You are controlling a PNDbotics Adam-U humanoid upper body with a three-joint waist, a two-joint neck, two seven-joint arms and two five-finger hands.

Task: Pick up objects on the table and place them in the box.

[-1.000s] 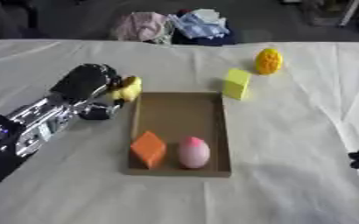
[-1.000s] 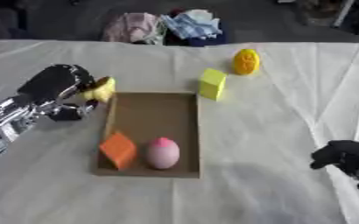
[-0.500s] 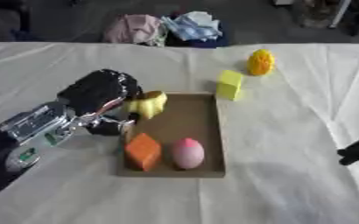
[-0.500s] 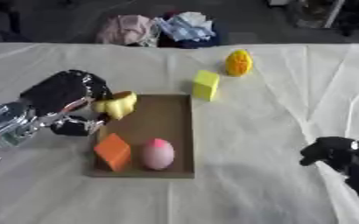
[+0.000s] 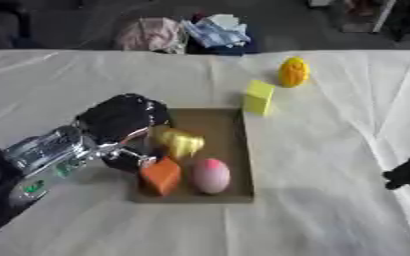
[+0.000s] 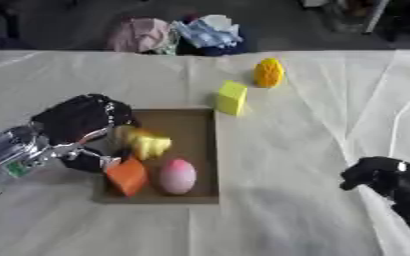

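Left eye view: placing step in hand. Left hand (image 5: 121, 120) over the box (image 5: 222, 117), at its 9 o'clock wall, fingers (image 5: 143, 162) uncurled from a pale yellow toy (image 5: 178, 142) let go above the box floor. Already inside: orange block (image 5: 161, 175) and pink egg (image 5: 210, 176), side by side near 6 o'clock. Next, by judgement: uncurl to drop the toy clear of those two, then reach for the yellow block (image 5: 259, 97) just beyond the box's 1 o'clock corner, and the orange-yellow ball (image 5: 292, 72) farther out.

Right eye view: right hand (image 6: 385, 179) idle above the counter (image 6: 313, 125) at 4 o'clock, curled, holding nothing.
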